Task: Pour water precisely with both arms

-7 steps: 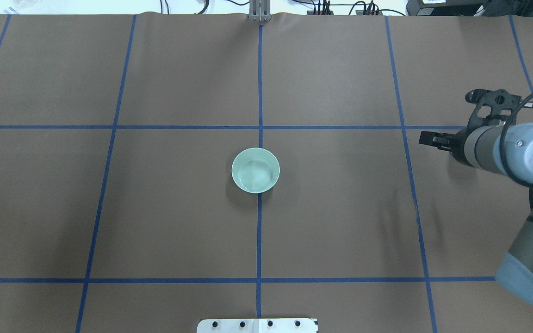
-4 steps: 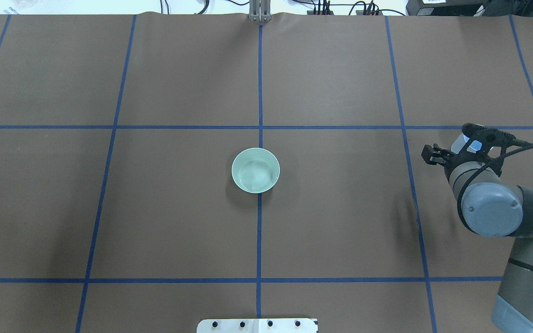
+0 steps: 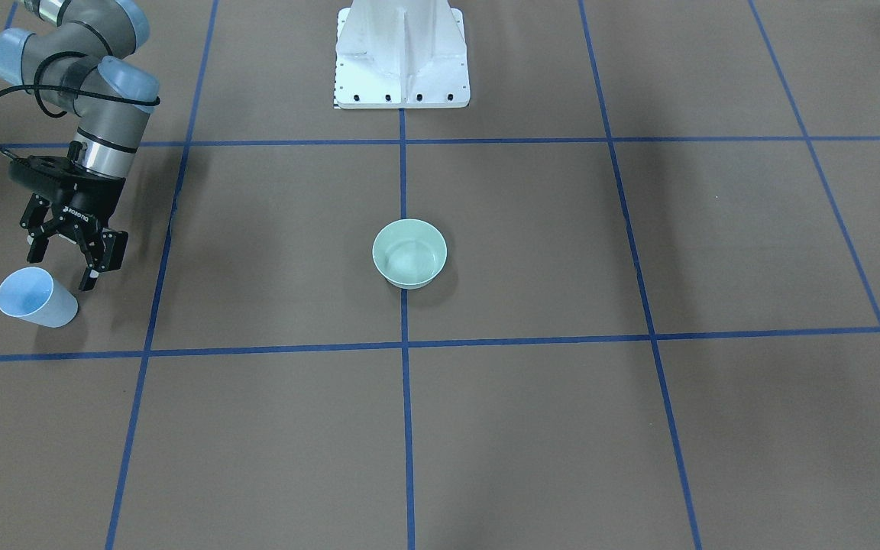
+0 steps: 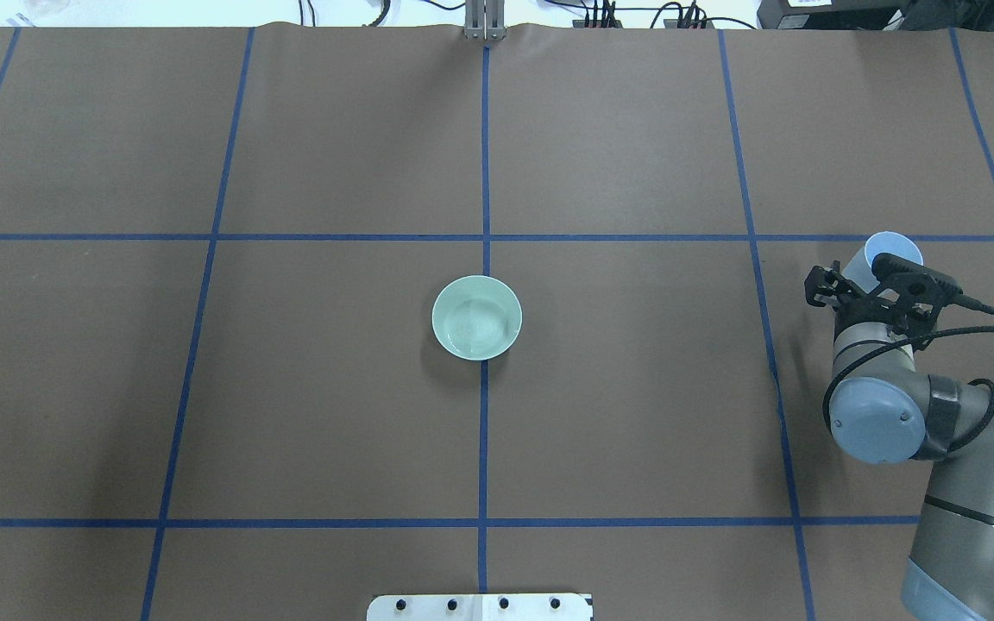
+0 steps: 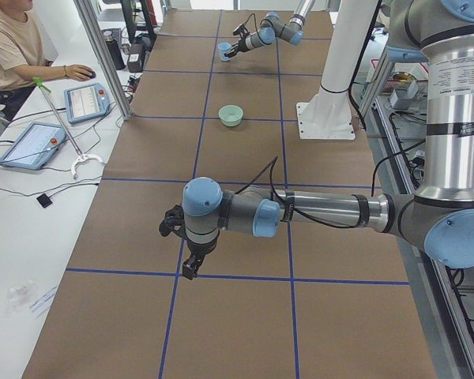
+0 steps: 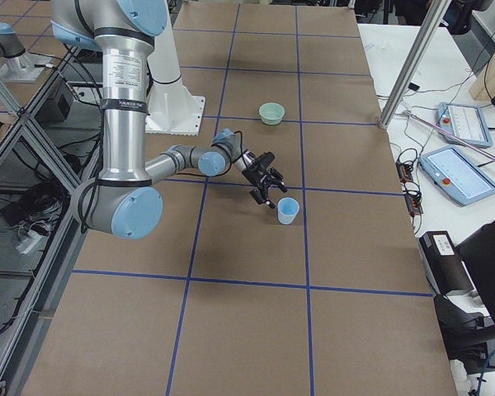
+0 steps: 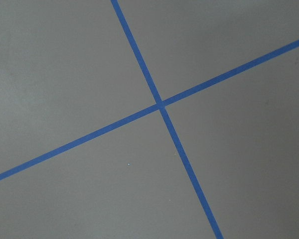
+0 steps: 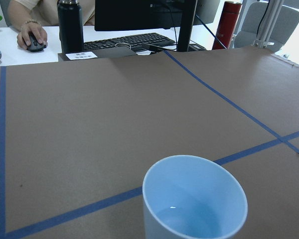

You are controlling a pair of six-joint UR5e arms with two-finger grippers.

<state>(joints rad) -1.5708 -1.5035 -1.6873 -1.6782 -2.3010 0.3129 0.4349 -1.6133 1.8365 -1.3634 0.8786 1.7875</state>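
Observation:
A pale blue cup (image 3: 30, 298) stands upright at the table's right end, also in the overhead view (image 4: 893, 251). In the right wrist view the cup (image 8: 194, 199) looks empty. My right gripper (image 3: 64, 258) is open just behind the cup, tilted down, with nothing between its fingers; it also shows from overhead (image 4: 870, 283). A mint green bowl (image 4: 476, 317) sits at the table's centre. My left gripper (image 5: 192, 267) hangs over the table's left end, seen only in the exterior left view, so I cannot tell its state.
The white pedestal (image 3: 402, 57) stands at the robot's edge. Blue tape lines (image 7: 160, 105) grid the brown table. Beyond the far edge are a keyboard (image 8: 127, 41), a black bottle (image 8: 71, 25), tablets (image 6: 454, 173) and a seated person (image 5: 8, 39).
My right arm has folded back toward the robot and its wrist has turned and lowered. The gripper now sits behind the blue cup, which the arm covered before. The bowl has not moved.

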